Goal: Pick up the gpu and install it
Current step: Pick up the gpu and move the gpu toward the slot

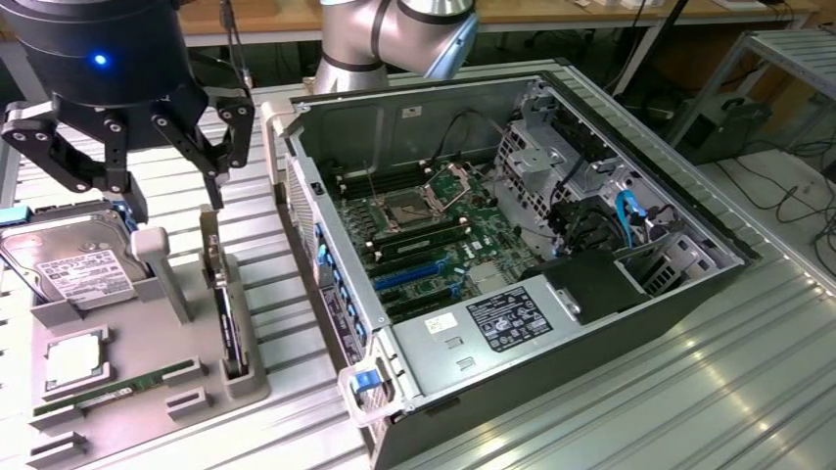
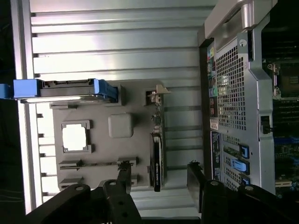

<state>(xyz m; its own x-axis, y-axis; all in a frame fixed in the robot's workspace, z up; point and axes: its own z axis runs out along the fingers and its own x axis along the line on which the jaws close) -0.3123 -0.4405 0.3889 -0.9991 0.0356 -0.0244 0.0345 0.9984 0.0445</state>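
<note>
We see the hand (image 1: 166,181) released and empty above the gpu (image 1: 225,313), which stands edgewise in the gray tray (image 1: 144,362), between a hard drive (image 1: 72,259) and the open computer case (image 1: 392,127).

Green gpu card with black cooler (image 2: 156,161) stands edge-on in the grey moulded tray (image 1: 137,333), so the fan face and board side are hidden.
Black gripper (image 1: 174,201): body cut by the exterior view's top edge, and linkages run out of frame in the wrist view.
Silver hard drive with white label (image 1: 72,259): clipped at the exterior view's left, label text too small to read.
Grey robot arm (image 1: 392,39): cropped at the top.
Open black computer case (image 1: 392,127): runs out of frame in the wrist view.
</note>
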